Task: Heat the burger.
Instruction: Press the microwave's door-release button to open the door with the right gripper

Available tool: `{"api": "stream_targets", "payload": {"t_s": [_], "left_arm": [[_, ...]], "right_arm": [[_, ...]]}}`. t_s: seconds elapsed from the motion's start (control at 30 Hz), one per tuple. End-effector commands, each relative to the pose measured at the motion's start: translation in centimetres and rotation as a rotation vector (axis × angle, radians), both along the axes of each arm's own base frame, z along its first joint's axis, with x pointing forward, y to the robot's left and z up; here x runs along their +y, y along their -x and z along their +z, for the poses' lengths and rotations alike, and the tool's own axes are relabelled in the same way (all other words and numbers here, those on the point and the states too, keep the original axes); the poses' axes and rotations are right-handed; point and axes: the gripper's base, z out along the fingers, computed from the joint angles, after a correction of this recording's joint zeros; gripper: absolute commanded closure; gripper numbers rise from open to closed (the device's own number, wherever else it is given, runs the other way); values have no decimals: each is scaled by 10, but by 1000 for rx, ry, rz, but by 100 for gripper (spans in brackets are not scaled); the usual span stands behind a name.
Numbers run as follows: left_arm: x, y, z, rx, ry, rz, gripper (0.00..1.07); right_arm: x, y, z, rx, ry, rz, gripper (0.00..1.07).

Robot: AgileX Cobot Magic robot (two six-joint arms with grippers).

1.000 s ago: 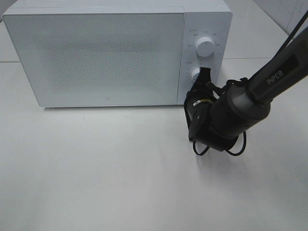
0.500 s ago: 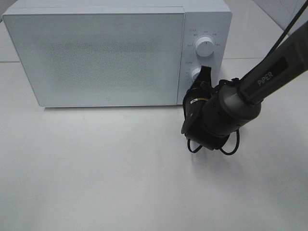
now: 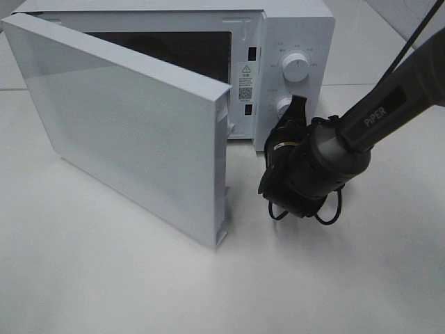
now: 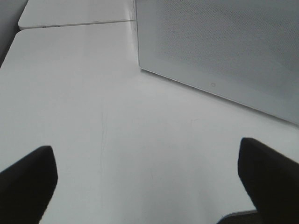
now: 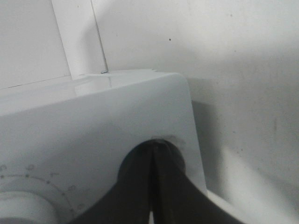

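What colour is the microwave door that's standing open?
The microwave door is white with a fine dotted mesh panel, clearest in the exterior high view.

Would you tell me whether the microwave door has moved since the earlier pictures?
Yes. The microwave door has swung open on its left hinge, its free edge forward of the fixed control panel.

The microwave (image 3: 299,28) at the top of the frame is white all over. Its door (image 3: 125,132) is pale grey-white with a fine dotted mesh across the middle. The opening behind the door is dark, nearly black. A white sticker (image 3: 245,80) beside it carries black print and a square code pattern. The upper knob (image 3: 295,67) is white, ringed by faint grey marks. The table (image 3: 104,292) is glossy white. At right, the arm (image 3: 327,167) is black and dark grey with white lettering and a thin yellow band. The right gripper (image 3: 298,104) is black.
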Motion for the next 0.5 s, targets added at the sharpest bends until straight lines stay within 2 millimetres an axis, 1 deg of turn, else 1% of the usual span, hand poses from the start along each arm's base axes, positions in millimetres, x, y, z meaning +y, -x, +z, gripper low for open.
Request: {"api": "stream_targets", "payload": {"t_s": [0.03,0.2,0.23,0.33,0.4,0.47,0.5], "left_arm": [[0,1,0,-7,2,1,9],[0,1,0,-7,2,1,9],[0,1,0,-7,2,1,9],[0,1,0,-7,2,1,9],[0,1,0,-7,2,1,9],[0,1,0,-7,2,1,9],[0,1,0,-7,2,1,9]], "right_arm": [[-3,-31,41,-274,53,42,107],[1,-29,38,-213,50,79,107],[1,-23,39,-190,49,83,107],[-1,-20,39,-176,53,79,107],[-5,-10,38,-109,65,111,107],[-5,-8,38,-95,68,119,107],[-7,-2,38,-58,84,142,107]]}}
